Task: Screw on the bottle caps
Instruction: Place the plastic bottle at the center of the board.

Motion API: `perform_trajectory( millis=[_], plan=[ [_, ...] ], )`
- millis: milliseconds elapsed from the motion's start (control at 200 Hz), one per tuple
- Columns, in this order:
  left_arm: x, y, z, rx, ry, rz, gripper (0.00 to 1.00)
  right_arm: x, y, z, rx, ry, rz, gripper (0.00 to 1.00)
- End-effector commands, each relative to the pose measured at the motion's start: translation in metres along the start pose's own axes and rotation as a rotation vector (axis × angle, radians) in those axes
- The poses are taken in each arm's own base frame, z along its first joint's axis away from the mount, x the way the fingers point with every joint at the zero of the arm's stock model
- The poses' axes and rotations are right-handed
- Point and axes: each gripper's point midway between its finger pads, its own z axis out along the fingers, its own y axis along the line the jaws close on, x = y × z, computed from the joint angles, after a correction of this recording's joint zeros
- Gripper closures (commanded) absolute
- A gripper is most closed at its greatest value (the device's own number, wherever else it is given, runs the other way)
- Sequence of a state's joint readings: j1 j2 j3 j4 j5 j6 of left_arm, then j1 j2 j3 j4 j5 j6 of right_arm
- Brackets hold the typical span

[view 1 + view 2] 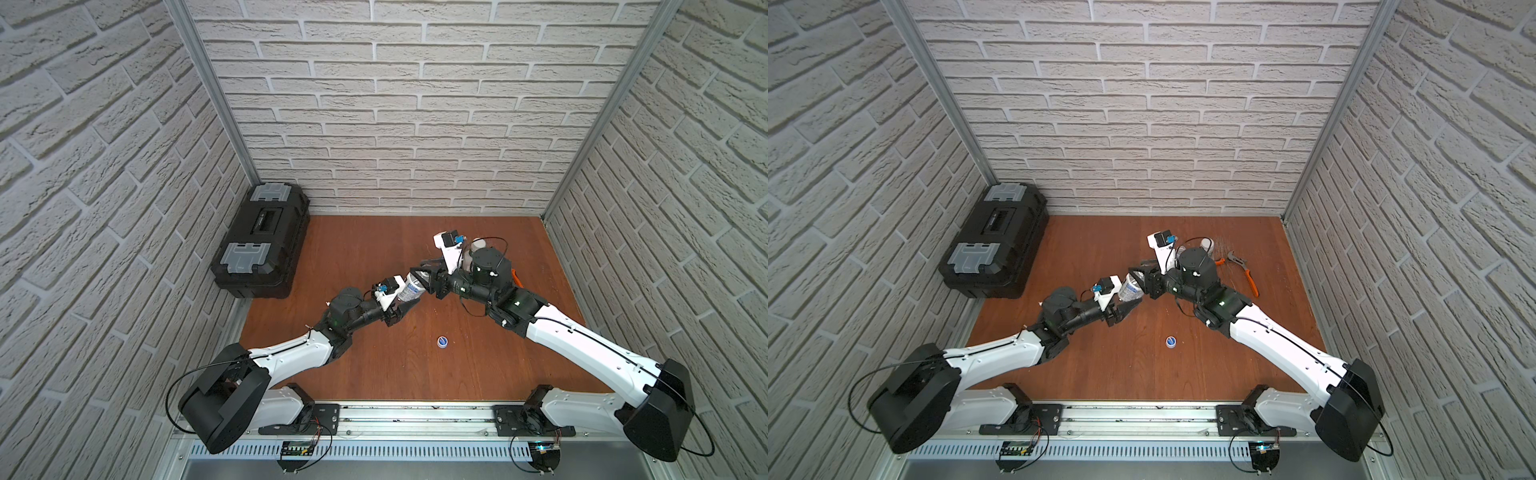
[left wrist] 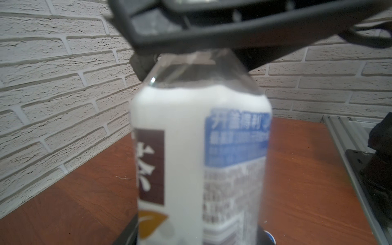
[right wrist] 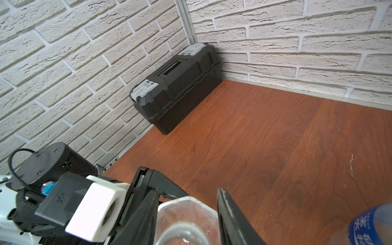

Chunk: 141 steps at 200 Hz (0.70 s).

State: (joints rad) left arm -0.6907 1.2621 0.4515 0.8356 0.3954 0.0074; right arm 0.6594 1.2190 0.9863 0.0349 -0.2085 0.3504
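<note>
— bottle?
— roughly upright over mid bench; left tool clamped on its lower body.
— right tool?
— jaws either side of its top; grip cannot be told. blue cap loose, toward front.

White-shelled arms, black joint housings, thin black cables, white wrist camera mounts, blue connectors

White brick-pattern walls close three sides, joined at the corners by grey metal posts; the floor is reddish-brown wood-grain board; a black toolbox with grey latches sits in the far left corner; a metal rail runs along the near edge.
</note>
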Motion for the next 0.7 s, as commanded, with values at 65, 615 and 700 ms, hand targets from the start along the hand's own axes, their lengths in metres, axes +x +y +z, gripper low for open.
perform_trajectory(
  millis=[65, 615, 700],
  plan=[
    [-0.026, 0.001, -0.005, -0.014, -0.086, 0.048, 0.42, -0.003, 0.000, -0.002, 0.009, -0.039, -0.020, 0.73],
    [0.045, 0.066, -0.051, -0.421, 0.167, -0.121, 0.02, 0.014, -0.033, 0.036, 0.177, 0.089, -0.327, 0.86],
    [0.059, 0.096, -0.066, -0.566, 0.216, -0.283, 0.02, 0.024, -0.041, 0.050, 0.192, 0.114, -0.346, 0.86]
  ],
)
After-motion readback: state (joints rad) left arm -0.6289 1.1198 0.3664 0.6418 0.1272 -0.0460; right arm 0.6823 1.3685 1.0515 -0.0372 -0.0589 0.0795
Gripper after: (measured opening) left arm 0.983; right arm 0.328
